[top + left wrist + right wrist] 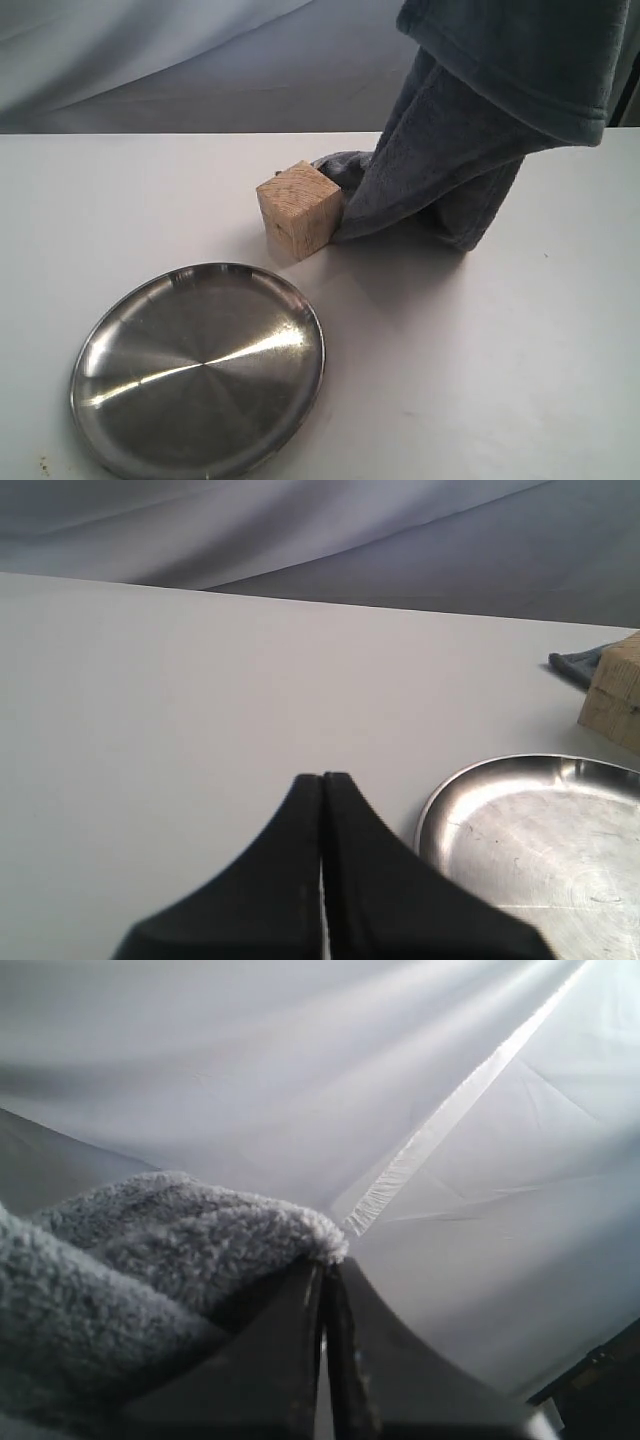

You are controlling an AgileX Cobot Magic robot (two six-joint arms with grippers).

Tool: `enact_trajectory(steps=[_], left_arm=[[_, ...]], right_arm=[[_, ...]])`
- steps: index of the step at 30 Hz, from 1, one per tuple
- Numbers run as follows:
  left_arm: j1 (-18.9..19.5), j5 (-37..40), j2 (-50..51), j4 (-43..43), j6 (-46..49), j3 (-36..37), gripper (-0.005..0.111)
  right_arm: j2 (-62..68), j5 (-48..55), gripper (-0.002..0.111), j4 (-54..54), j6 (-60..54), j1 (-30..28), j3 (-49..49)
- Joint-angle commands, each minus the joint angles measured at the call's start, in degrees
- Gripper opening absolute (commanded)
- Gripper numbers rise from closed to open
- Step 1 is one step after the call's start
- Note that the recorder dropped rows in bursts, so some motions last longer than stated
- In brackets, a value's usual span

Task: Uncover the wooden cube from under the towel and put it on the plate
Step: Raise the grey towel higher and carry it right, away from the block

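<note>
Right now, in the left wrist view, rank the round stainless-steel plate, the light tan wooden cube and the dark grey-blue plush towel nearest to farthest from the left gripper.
From the left gripper:
1. round stainless-steel plate: nearest, beside the shut tips.
2. light tan wooden cube: beyond the plate's far rim.
3. dark grey-blue plush towel: farthest, beyond the cube.
</note>
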Motion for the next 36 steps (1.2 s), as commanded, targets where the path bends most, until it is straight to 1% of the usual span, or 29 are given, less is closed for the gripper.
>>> enact_trajectory(steps=[1, 4, 5, 7, 8, 11, 14, 19, 20, 23, 29, 35, 36], left_arm=[[-0.2, -0.4, -0.2, -0.1, -0.2, 0.3, 0.000], [-0.2, -0.4, -0.2, -0.1, -0.2, 0.3, 0.000], [-0.2, -0.4, -0.2, -0.1, -0.2, 0.3, 0.000], [-0.2, -0.4, -0.2, -0.1, -0.2, 0.3, 0.000], [-0.2, -0.4, -0.2, -0.1, -0.2, 0.3, 0.000], [-0.2, -0.4, -0.2, -0.1, -0.2, 0.3, 0.000], [-0.2, -0.4, -0.2, -0.1, -0.2, 0.3, 0.000], [-0.2, -0.4, -0.2, -0.1, -0.2, 0.3, 0.000], [-0.2, -0.4, -0.2, -0.1, -0.2, 0.3, 0.000], [-0.2, -0.4, -0.2, -0.1, -0.2, 0.3, 0.000], [-0.2, -0.4, -0.2, -0.1, -0.2, 0.3, 0.000], [-0.2, -0.4, -0.2, -0.1, -0.2, 0.3, 0.000], [-0.2, -0.4, -0.2, -0.1, -0.2, 0.3, 0.000]], right_arm=[[-0.7, -3.7, 0.000, -2.9, -0.1, -0.3, -0.3], [-0.8, -4.7, 0.000, -9.5, 0.1, -0.3, -0.3], [-1.2, -4.7, 0.000, -15.0, 1.8, -0.3, -0.3], [-2.4, -4.6, 0.000, -21.3, 7.2, -0.3, -0.3], [-2.9, -4.6, 0.000, -21.7, 8.0, -0.3, -0.3], [-5.2, -4.9, 0.000, -20.4, 8.0, -0.3, -0.3], [-6.5, -4.0, 0.000, -16.0, 7.3, -0.3, -0.3], [-7.1, -4.2, 0.000, -16.8, 5.7, -0.3, -0.3], [-7.6, -5.3, 0.000, -18.3, 5.4, -0.3, -0.3], [-8.2, -8.4, 0.000, -18.2, 5.4, -0.3, -0.3], [-9.9, -12.0, 0.000, -12.5, 5.4, -0.3, -0.3], [-10.6, -15.6, 0.000, -10.5, 5.4, -0.3, -0.3], [-10.6, -16.3, 0.000, -8.9, 5.4, -0.3, -0.3]])
